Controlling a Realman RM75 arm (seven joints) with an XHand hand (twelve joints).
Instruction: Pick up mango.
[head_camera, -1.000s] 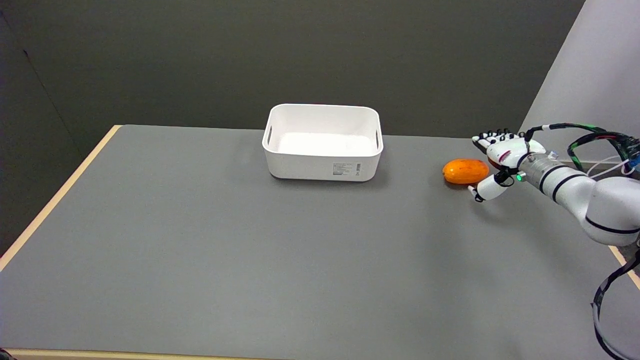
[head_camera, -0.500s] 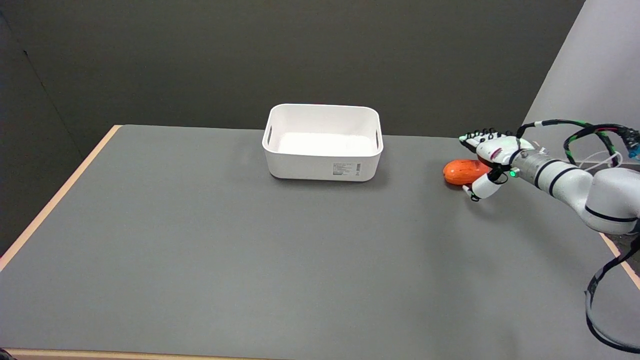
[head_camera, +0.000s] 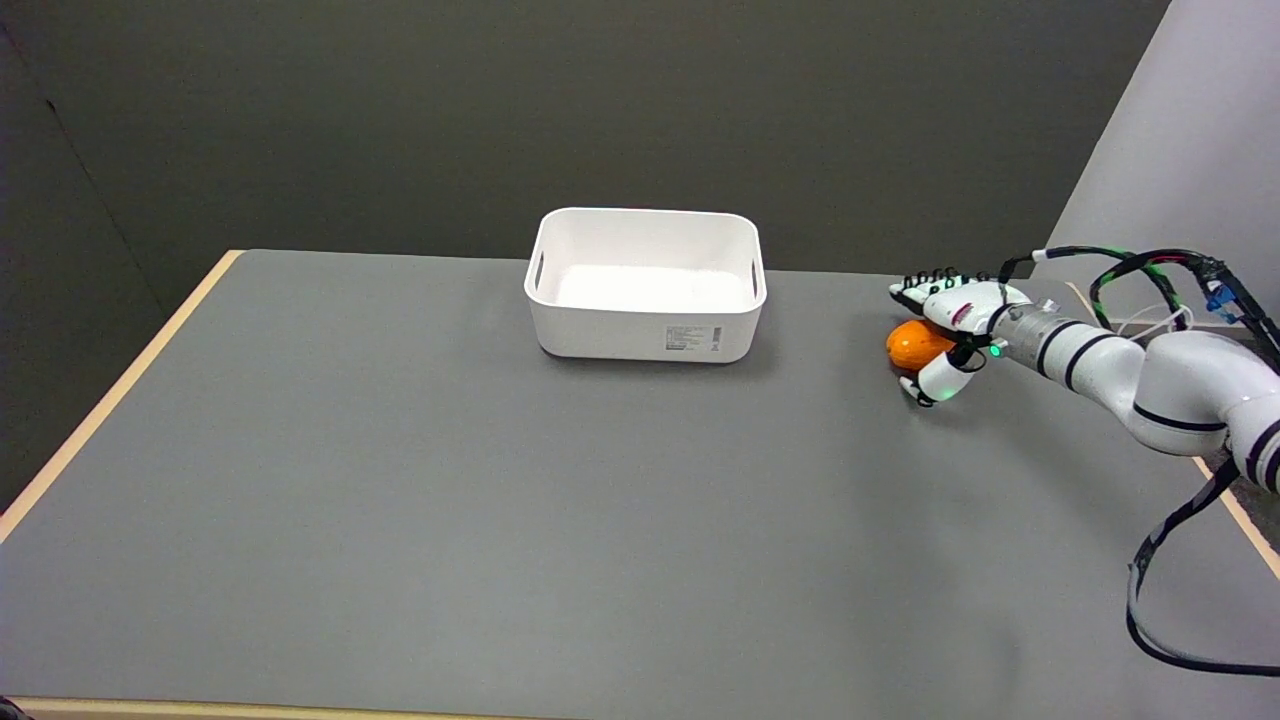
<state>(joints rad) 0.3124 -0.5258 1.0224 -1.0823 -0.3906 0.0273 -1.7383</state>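
Table (head_camera: 400, 520): grey matte top, fills most of head view; pale wood-coloured edging along left side, near edge and at right edge.
Back wall (head_camera: 600, 100): dark, olive-grey, flat, unmarked; runs behind table's far edge.
Left panel (head_camera: 50, 250): darker still, meets back wall at a faint slanted seam.
Right wall (head_camera: 1200, 130): light grey-white, slanted edge against dark back wall, rises from table's far right corner.
Light: even, soft, from above; faint shadows on grey top; slight sheen toward middle of table.
Floor: not seen.
Windows: not seen.
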